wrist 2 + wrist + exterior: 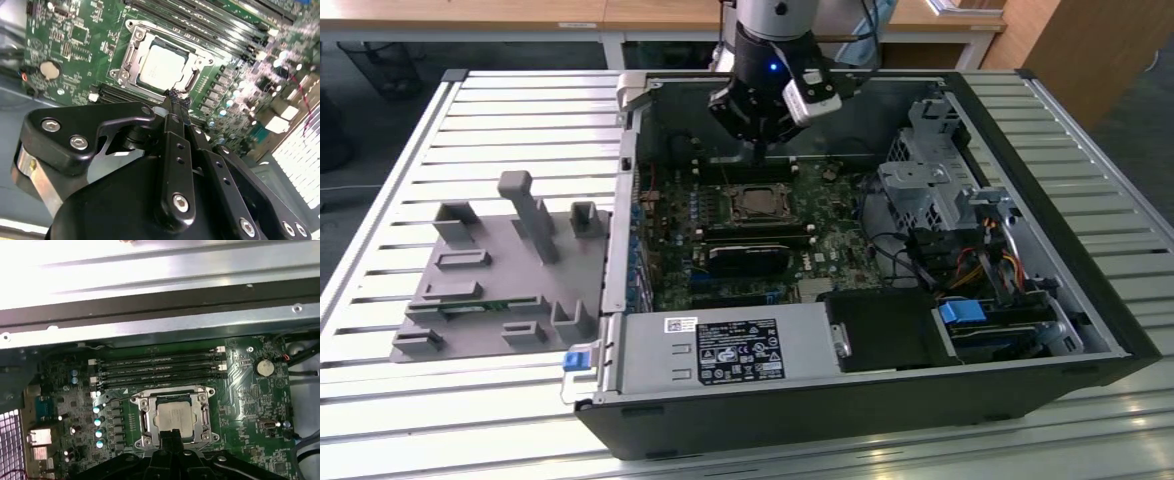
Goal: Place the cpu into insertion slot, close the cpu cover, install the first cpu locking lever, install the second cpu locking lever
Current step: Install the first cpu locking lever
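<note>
Hanging over the open computer case (1067, 250) on the slatted bench (520, 100), the hand (758, 152) points down at the green circuit board (250, 410). There is only 1 arm, so this hand does all the work.

The cpu (161, 67) is not in the hand. It sits flat in the insertion slot (146, 421), with its silvery top facing up. The cpu cover (170, 391) seems to lie flat around it like a picture frame, and the chip shows through the big square window. Thin metal bars run along the sides of the frame. I cannot tell if they are hooked down.

What matters most is where the slot lies from the hand. In both wrist views the fingertips sit right at the near edge of the frame, just beside the cpu. Long black memory slots (157, 367) are on both sides of the frame. So the slot lies under the fingertips, between those black slots. In the exterior view the hand is close to the back wall of the case. I cannot tell if the tips touch the frame or hang just above it.

The cpu is square, so it has no long side to line up with.

In the second wrist view the 2 fingers (172, 150) come together at their tips with no gap. I see nothing held between them.
</note>
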`<control>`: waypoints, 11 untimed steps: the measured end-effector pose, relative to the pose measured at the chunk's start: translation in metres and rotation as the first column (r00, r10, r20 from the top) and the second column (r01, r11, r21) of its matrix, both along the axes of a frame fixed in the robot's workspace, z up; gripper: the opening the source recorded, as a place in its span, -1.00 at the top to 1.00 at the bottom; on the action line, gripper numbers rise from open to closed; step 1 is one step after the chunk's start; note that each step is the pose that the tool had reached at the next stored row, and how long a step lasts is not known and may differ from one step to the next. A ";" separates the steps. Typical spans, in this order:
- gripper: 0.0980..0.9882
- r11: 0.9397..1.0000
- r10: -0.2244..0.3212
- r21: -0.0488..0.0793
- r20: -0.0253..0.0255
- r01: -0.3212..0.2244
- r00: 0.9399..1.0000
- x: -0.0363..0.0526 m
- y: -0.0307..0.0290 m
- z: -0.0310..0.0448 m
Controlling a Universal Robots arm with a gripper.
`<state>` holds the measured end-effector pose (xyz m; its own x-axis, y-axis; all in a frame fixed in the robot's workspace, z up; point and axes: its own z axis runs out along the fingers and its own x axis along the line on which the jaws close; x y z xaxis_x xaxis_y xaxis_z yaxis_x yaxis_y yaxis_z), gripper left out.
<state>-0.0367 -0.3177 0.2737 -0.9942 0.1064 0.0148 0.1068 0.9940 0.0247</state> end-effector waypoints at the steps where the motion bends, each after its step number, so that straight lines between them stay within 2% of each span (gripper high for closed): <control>1: 0.98 1.000 0.018 0.000 0.000 -0.018 1.000 0.0000 0.0000 -0.0001; 4: 0.98 0.998 0.060 0.000 0.000 -0.060 0.998 0.0000 0.0000 -0.0001; 8: 0.98 0.998 0.060 0.000 0.000 -0.060 0.998 -0.0022 0.0000 -0.0004; 11: 0.98 0.998 0.060 0.000 0.000 -0.060 0.998 -0.0092 0.0000 -0.0005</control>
<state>-0.0459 -0.3177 0.2732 -0.9988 0.0466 0.0147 0.0470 0.9986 0.0249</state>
